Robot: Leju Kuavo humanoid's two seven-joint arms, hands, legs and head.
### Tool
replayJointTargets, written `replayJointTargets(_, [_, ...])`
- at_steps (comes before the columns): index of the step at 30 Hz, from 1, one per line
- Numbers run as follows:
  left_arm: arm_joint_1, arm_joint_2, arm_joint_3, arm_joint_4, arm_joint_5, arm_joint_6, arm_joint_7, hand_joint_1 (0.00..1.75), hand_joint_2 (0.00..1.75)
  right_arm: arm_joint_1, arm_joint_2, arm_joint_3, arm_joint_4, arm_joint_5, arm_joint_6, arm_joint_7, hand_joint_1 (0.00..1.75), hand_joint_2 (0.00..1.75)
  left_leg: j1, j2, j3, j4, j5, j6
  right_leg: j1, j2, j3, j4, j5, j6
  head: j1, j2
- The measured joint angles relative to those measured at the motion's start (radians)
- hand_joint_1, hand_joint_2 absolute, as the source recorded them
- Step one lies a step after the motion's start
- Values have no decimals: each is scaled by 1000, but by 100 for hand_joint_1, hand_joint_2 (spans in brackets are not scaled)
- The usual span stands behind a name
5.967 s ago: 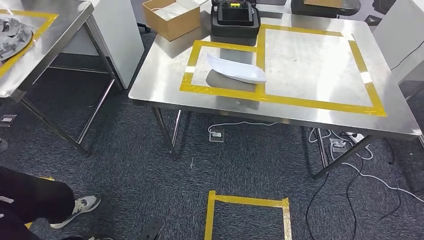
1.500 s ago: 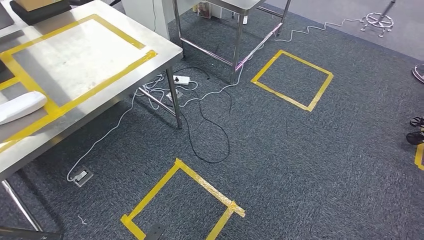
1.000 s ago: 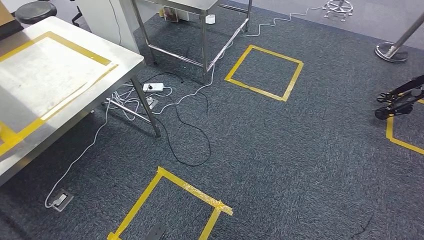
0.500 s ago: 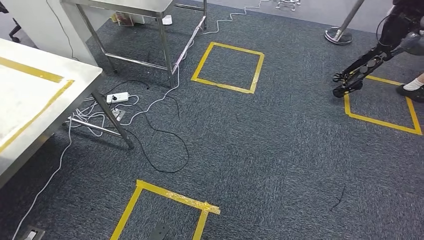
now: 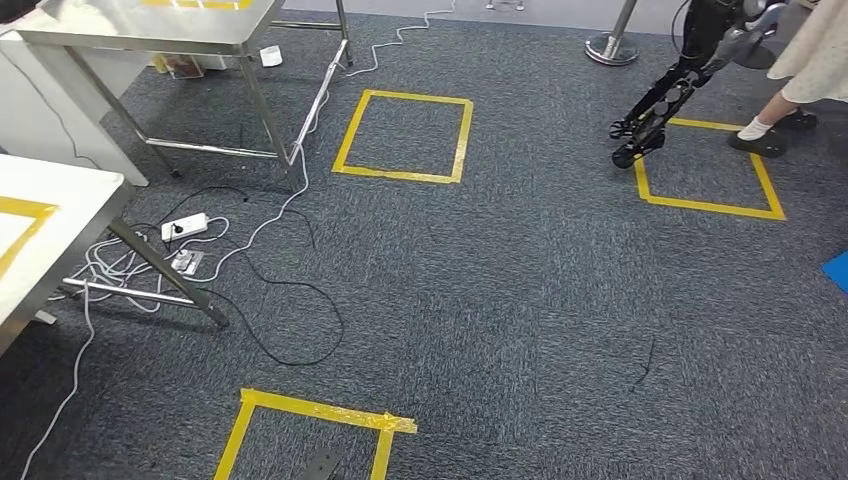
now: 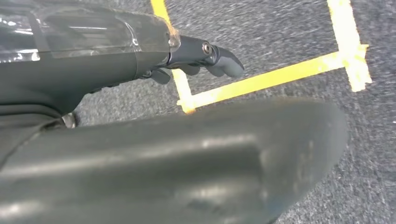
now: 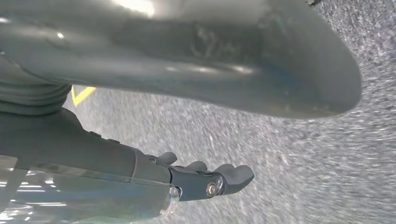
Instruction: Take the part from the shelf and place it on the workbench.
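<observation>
Grey carpet [image 5: 520, 300] is taking up most of the head view, marked with yellow tape squares: one at about 11 o'clock [image 5: 403, 135], one at 1 o'clock [image 5: 705, 165], and a partial one at 6 o'clock [image 5: 310, 435] near the robot's feet. A steel table [image 5: 150, 20] is standing at 10 o'clock, and the corner of another steel table [image 5: 40, 225], edged with yellow tape, is jutting in at 9 o'clock, with a power strip [image 5: 185, 227] and loose cables lying under it. At 1 to 2 o'clock the dark legs of another robot [image 5: 665, 95] are showing beside a person's foot [image 5: 762, 135].

Only a blue edge of the shelf is showing, at 3 o'clock in the head view, and the part is not appearing in these pictures, so I cannot say where the part is lying.

The left hand [image 6: 196, 53] is hanging over the carpet above a tape corner, fingers loosely curved and apart, grasping nothing. The right hand [image 7: 205, 179] is hanging likewise over blurred carpet, released and empty.

By my judgement the robot is in the travelling step, walking or turning across the floor to reach the shelf, with the pick not yet begun. The next move is calling for bringing the shelf fully into the head view, stopping squarely before it (the tape squares are probably standing marks), and only then raising an arm. Stepping clear of the cables at 8 o'clock matters too.
</observation>
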Motion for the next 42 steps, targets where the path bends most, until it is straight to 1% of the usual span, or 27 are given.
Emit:
replayJointTargets(1, [0,0,0,0,2,-1,4,0,0,1,5,0,0,-5,1,-2,0,0,0,-8,17,-52,43,4,1,10,5,1,-3,1,0,0])
replayJointTargets(3, [0,-1,0,0,4,-4,21,0,0,3,21,0,0,-15,3,-19,0,0,2,-64,61,-175,118,14,0,34,9,5,-11,6,2,0])
replayJointTargets(5, [2,-2,0,0,3,-9,36,0,0,1,31,0,0,-22,2,-40,0,0,3,-103,86,-238,132,17,-5,58,3,9,-14,17,3,0])
replayJointTargets(7, [3,-2,0,1,2,-10,46,0,0,0,35,0,0,-29,2,-46,0,0,2,-80,95,-255,126,20,-10,80,-3,7,-13,30,2,0])
replayJointTargets(8, [4,-2,0,1,3,-10,48,0,0,0,36,1,0,-32,1,-47,0,0,3,-66,100,-262,127,24,-10,70,-5,11,-18,35,2,0])
replayJointTargets(10, [4,-1,0,1,4,-10,48,0,0,-2,35,1,0,-37,0,-45,0,0,4,-31,112,-273,128,32,-7,19,-32,67,-53,46,6,0])
replayJointTargets(11, [5,-1,0,2,4,-10,46,0,0,-4,34,1,0,-40,-1,-43,0,0,3,-12,117,-275,125,34,-7,-12,-60,123,-83,51,7,0])
replayJointTargets(13, [5,0,0,2,5,-12,33,0,0,-6,35,1,0,-44,-2,-38,0,0,1,25,124,-275,117,36,-11,-33,-124,243,-129,61,8,0])
replayJointTargets(14, [4,0,0,2,6,-13,26,0,0,-3,35,1,0,-45,-3,-35,0,0,0,41,127,-275,113,35,-13,-36,-142,273,-130,64,8,0])
replayJointTargets(15, [2,-1,0,2,13,-14,18,0,0,1,35,1,0,-46,-5,-31,0,0,0,54,131,-275,109,34,-15,-37,-139,263,-110,65,8,0])
replayJointTargets(16, [-1,-3,0,2,23,-15,12,0,0,4,34,1,0,-48,-9,-25,0,0,0,63,136,-275,105,31,-16,-41,-116,215,-75,65,8,0])
replayJointTargets(18, [-5,-6,0,2,48,-16,4,0,0,7,32,1,0,-53,-15,-16,0,0,-2,79,146,-275,97,25,-12,-69,-48,79,-10,56,9,0])
replayJointTargets(20, [-7,-8,1,2,61,-16,1,0,0,5,31,1,0,-57,-19,-10,0,0,-4,91,152,-275,91,16,-3,-91,-13,8,6,42,8,0])
replayJointTargets(22, [-8,-9,1,1,61,-17,3,0,0,6,31,1,0,-60,-20,-8,0,0,-3,101,158,-278,87,6,1,-82,-9,1,1,30,7,0])
replayJointTargets(23, [-8,-9,1,1,61,-17,3,0,0,7,30,1,0,-61,-20,-7,0,0,-1,88,160,-276,82,0,0,-76,-6,-5,2,25,6,0])
replayJointTargets(25, [-8,-10,1,1,61,-18,3,0,0,6,30,1,0,-62,-20,-7,0,0,2,37,144,-232,51,-8,-5,-63,3,-16,7,14,3,0])
replayJointTargets(26, [-7,-10,1,1,61,-18,4,0,0,4,30,1,0,-62,-21,-7,0,0,3,9,115,-176,22,-10,-7,-56,6,-19,7,9,0,0])
replayJointTargets(27, [-5,-9,1,1,60,-17,6,0,0,2,30,1,0,-62,-20,-7,0,0,3,-1,78,-109,-8,-10,-6,-47,7,-19,7,6,-2,0])
replayJointTargets(28, [-3,-9,1,2,58,-17,10,0,0,0,30,1,0,-63,-20,-7,0,0,3,-2,39,-44,-29,-11,-6,-36,7,-18,6,3,-3,0])
replayJointTargets(29, [-1,-8,1,2,57,-15,16,0,0,0,30,1,0,-64,-20,-9,0,0,3,0,10,-4,-32,-11,-5,-24,8,-16,4,2,-3,0])
replayJointTargets(31, [2,-6,1,2,55,-12,28,0,0,0,31,1,0,-67,-20,-16,0,0,4,-1,6,-37,25,-11,-6,2,12,-11,-2,4,-3,0])
replayJointTargets(33, [2,-3,1,3,55,-11,35,0,0,1,31,1,0,-72,-20,-24,0,0,9,-40,53,-159,103,-9,-7,25,16,-4,-11,12,-3,0])
replayJointTargets(35, [2,0,1,3,55,-11,38,0,0,-1,31,1,0,-75,-20,-29,0,0,14,-82,87,-236,125,-4,-9,47,12,6,-18,24,-2,0])
replayJointTargets(36, [3,1,1,3,55,-11,39,0,0,-2,31,0,0,-76,-20,-30,0,0,13,-88,92,-244,118,0,-11,58,9,7,-20,30,-2,0])
replayJointTargets(38, [3,3,1,4,55,-11,39,0,0,-2,32,0,0,-76,-21,-30,0,0,11,-64,99,-251,117,13,-16,72,5,7,-20,42,-2,0])
replayJointTargets(40, [3,4,1,4,54,-11,39,0,0,-2,32,0,0,-77,-21,-31,0,0,12,-34,108,-259,117,26,-15,34,-11,41,-44,53,2,0])
replayJointTargets(42, [5,6,1,4,53,-10,38,0,0,-5,32,1,-1,-77,-21,-31,0,0,9,-1,114,-263,113,35,-15,-20,-66,150,-102,62,7,0])
